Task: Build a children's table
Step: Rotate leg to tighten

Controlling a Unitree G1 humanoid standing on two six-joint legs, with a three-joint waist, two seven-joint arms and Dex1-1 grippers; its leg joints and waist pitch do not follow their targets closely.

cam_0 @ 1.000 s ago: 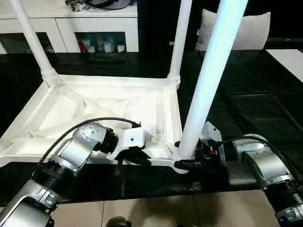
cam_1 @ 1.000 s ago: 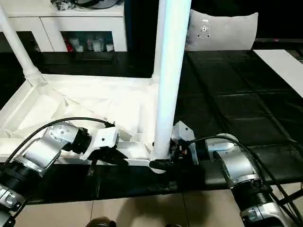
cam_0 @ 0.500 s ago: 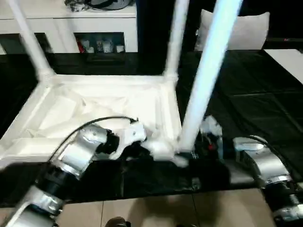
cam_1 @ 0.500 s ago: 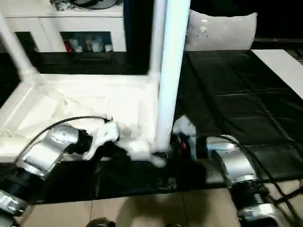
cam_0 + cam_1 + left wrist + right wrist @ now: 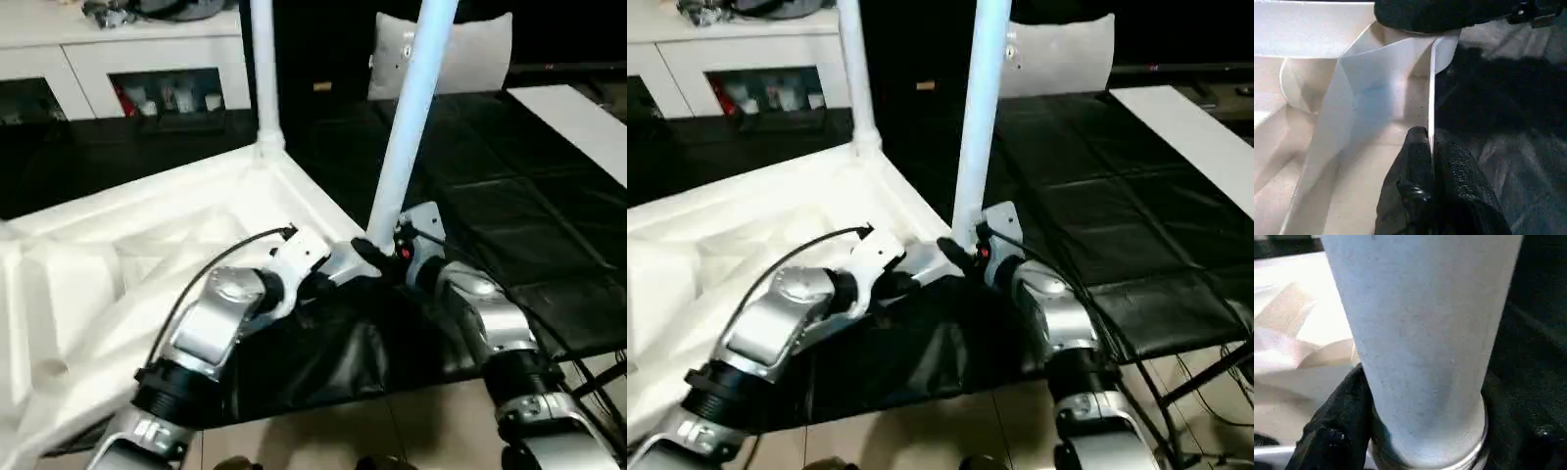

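Nearest the camera, the thin side wall of the table top (image 5: 118,264) is pinched between the closed fingers of the left gripper (image 5: 1431,147), apparently so that the upturned top can be turned on the black work surface (image 5: 509,196). Just beside it, at the near corner, the base of a leg (image 5: 407,117) is clasped by the closed right gripper (image 5: 377,257), one finger (image 5: 1337,431) being pressed against the tube above its socket, probably to seat it upright. Farther off, a second leg (image 5: 263,69) is seen standing in the far corner, and a cushion (image 5: 446,54) is propped beyond.
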